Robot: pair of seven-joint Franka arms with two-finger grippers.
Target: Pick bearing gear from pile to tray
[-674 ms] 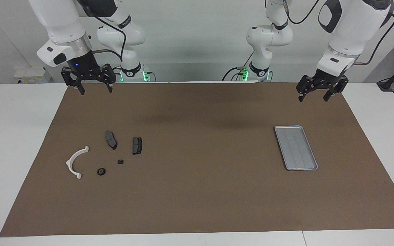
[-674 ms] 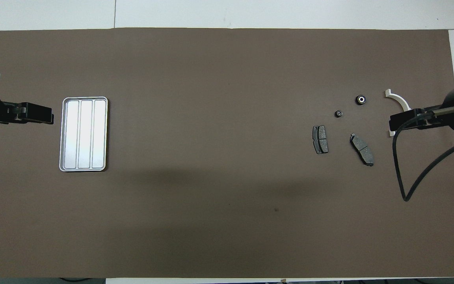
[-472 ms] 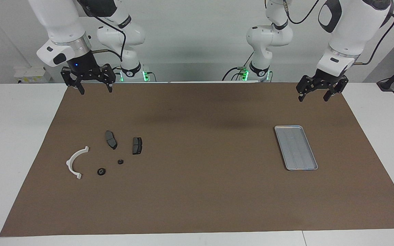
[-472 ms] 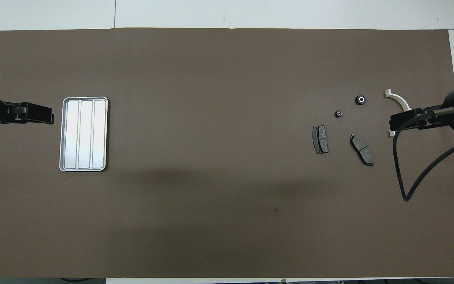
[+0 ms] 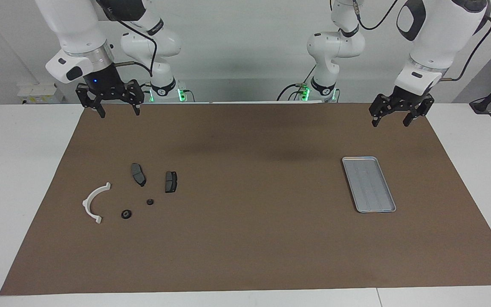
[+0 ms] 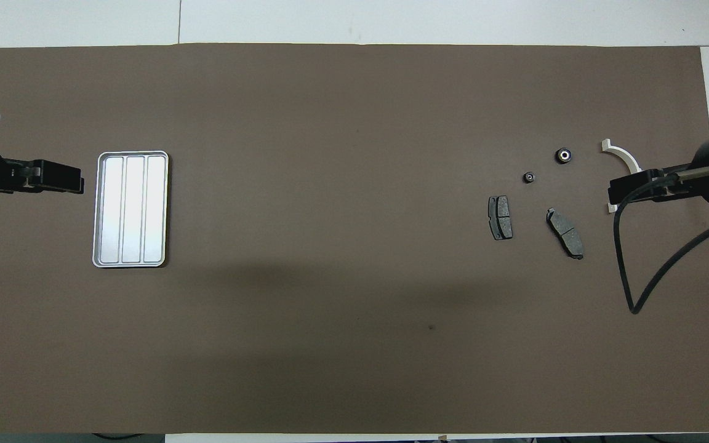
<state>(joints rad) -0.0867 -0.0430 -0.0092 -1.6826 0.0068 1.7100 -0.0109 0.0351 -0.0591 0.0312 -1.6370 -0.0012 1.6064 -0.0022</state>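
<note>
The pile lies at the right arm's end of the brown mat: a white curved arc [image 5: 94, 202] [image 6: 624, 157], two dark grey brake pads [image 5: 138, 174] [image 5: 171, 181], and two small black round pieces. The larger round piece, the bearing gear [image 5: 126, 214] [image 6: 563, 155], has a bright centre. The smaller round piece [image 5: 150, 201] [image 6: 530, 178] sits beside it. The silver ridged tray [image 5: 369, 184] [image 6: 132, 209] lies at the left arm's end with nothing in it. My right gripper [image 5: 119, 113] [image 6: 622, 187] hangs open, high over the pile's end of the mat. My left gripper [image 5: 390, 123] [image 6: 71, 178] hangs open the same way above the mat.
The brown mat [image 5: 249, 238] covers most of the white table [image 5: 15, 170]. A black cable [image 6: 644, 277] loops down from the right arm. From above, the raised right gripper hides part of the white arc.
</note>
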